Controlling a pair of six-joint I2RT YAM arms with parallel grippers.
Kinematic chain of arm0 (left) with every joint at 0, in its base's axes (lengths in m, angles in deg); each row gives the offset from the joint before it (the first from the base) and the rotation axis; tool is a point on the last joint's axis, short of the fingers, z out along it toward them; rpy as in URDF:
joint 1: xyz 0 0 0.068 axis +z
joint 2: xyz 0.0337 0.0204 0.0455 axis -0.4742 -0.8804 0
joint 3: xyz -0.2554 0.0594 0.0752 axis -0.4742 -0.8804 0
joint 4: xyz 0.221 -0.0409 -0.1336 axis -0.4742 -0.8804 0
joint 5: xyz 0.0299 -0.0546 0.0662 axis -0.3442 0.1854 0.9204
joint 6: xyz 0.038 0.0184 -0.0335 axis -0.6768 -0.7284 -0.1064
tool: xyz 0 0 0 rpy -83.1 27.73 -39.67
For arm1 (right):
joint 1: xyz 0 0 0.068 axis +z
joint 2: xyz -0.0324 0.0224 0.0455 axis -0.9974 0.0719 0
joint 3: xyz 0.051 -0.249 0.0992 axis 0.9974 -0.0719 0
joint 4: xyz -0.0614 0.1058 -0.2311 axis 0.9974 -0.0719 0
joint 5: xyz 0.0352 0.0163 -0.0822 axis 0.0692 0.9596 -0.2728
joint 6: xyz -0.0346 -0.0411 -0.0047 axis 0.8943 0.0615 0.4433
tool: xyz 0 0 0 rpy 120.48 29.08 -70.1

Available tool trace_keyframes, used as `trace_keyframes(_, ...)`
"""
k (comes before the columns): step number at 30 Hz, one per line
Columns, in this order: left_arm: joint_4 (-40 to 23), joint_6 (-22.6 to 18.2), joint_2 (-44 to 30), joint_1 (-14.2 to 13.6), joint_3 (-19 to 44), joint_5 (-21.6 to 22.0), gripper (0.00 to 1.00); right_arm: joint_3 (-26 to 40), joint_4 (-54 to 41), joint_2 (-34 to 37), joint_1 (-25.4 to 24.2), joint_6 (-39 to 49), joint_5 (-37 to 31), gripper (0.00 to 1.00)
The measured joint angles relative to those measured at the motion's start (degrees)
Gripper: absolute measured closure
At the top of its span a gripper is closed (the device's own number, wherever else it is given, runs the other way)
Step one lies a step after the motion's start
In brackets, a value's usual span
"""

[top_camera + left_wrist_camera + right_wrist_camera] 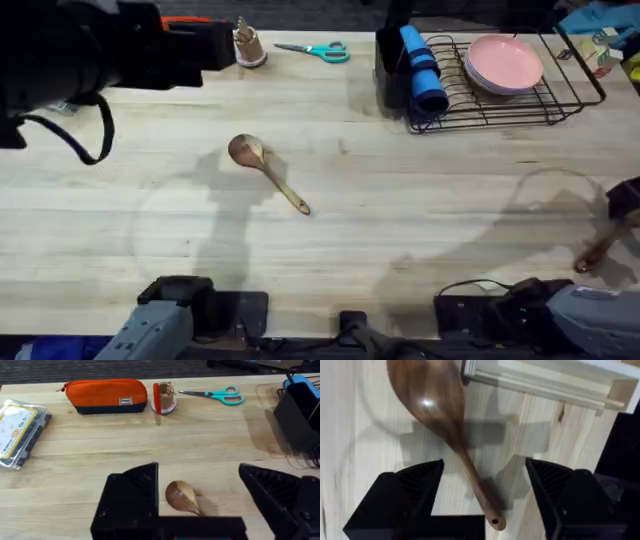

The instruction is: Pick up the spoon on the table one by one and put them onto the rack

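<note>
A light-brown wooden spoon (267, 172) lies flat on the table (400, 220) left of the middle, its round bowl toward the far left and its slim handle running toward the near right. The left gripper (200, 505) hangs high near the table's far-left edge with its black fingers (131, 495) spread wide, nothing between them. A second, darker spoon (442, 425) lies at the table's right edge, close to a pale wooden frame (545, 382); the right gripper (485, 505) sits over its handle, fingers parted on either side and not touching it, so this claw is released too. At the far right of the table stands the black wire rack (520, 95), holding pink plates (503, 63), with a tall black utensil holder (393, 62) at its left end and a blue roll (423, 68) lying just beside that. Along the far edge, left of the rack, lie teal-handled scissors (318, 50), a small wooden piece on a round base (248, 46), an orange pencil case (106, 395) and a clear plastic box (20, 430).
</note>
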Motion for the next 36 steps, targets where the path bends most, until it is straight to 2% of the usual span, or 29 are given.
trace_keyframes(12,0.0,0.0,0.0,0.0,0.0,0.0,0.007,0.0,3.0,0.1,0.0,0.7,3.1,0.004)
trace_keyframes(19,-0.2,0.0,0.0,0.0,0.0,0.0,0.007,0.0,3.6,0.5,0.0,-0.2,9.3,0.004)
trace_keyframes(29,-0.2,0.1,0.0,0.0,0.0,0.0,0.008,0.0,4.3,5.0,0.0,-2.8,9.5,0.005)
trace_keyframes(36,-0.2,0.1,0.0,0.0,0.0,0.0,0.007,0.3,4.4,5.3,0.0,-3.6,9.3,0.009)
